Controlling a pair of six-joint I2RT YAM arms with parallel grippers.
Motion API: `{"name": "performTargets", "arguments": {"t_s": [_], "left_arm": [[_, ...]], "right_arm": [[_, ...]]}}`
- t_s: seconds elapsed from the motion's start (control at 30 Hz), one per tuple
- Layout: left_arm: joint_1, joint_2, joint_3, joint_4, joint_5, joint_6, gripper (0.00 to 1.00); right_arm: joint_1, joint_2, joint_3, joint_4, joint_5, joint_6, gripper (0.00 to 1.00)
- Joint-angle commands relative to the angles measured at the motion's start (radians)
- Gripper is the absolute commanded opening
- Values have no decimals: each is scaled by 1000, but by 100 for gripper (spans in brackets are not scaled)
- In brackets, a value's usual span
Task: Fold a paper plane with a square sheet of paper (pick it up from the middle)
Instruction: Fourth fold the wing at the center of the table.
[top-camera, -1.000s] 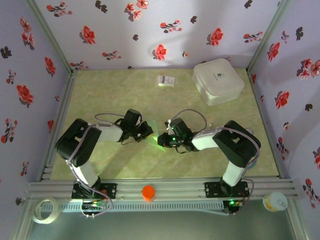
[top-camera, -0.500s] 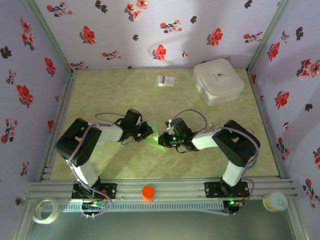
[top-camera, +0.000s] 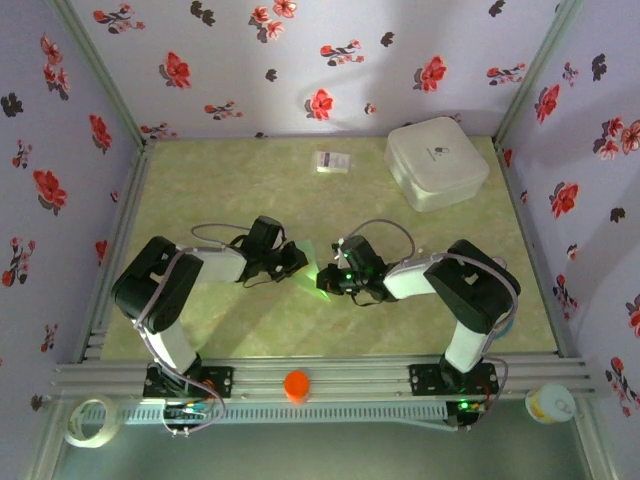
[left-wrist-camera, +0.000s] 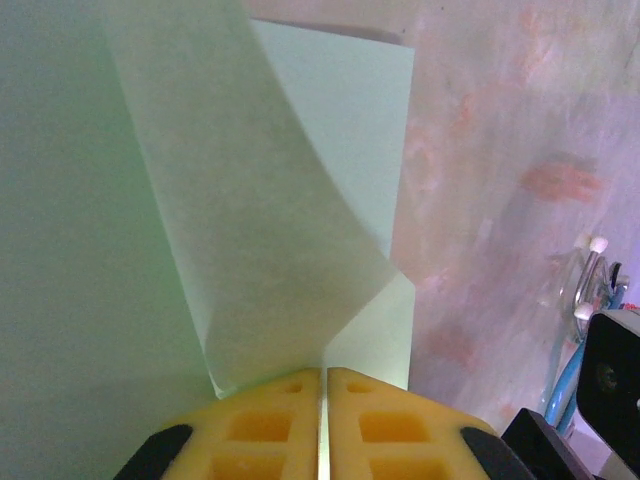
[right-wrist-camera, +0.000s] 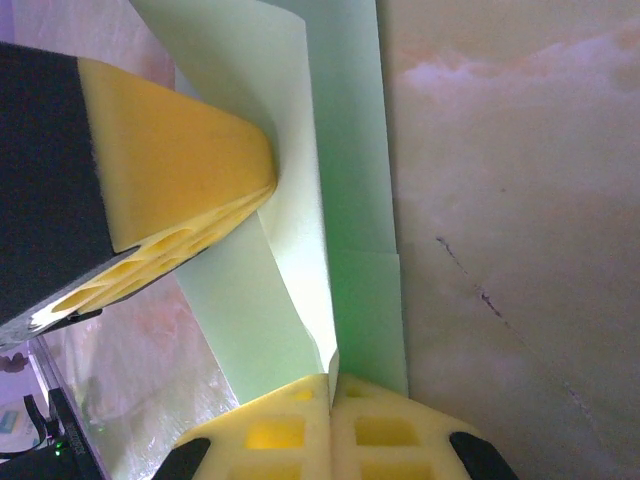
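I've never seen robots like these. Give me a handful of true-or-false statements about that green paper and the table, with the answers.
1. The left pincer and the right pincer are both shut on the green sheet of paper. True.
2. The sheet lies completely flat on the table. False: one flap curves up and over the rest.
3. The white box stands between the two arm bases. False: it stands in the far right corner of the table.
4. A small white card lies near the back wall, apart from both arms. True.
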Motion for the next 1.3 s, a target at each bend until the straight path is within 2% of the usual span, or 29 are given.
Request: {"name": "performTargets", "arguments": {"t_s": [0.0, 0.6, 0.83, 1.0, 1.27], "left_arm": [[-6, 23, 19, 14, 18, 23, 10], [-6, 65, 32, -36, 20, 37, 9], [-6, 66, 18, -42, 17, 50, 8], [-7, 64, 12, -44, 18, 56, 8], [-6, 66, 9, -41, 18, 56, 8]], "right_arm": [[1, 45, -8, -77, 31, 15, 2], [0, 45, -12, -68, 26, 18, 4], [0, -6, 0, -88, 3, 20, 14], [0, -46, -1, -124, -16, 14, 16], [0, -92, -42, -135, -34, 17, 14]]}}
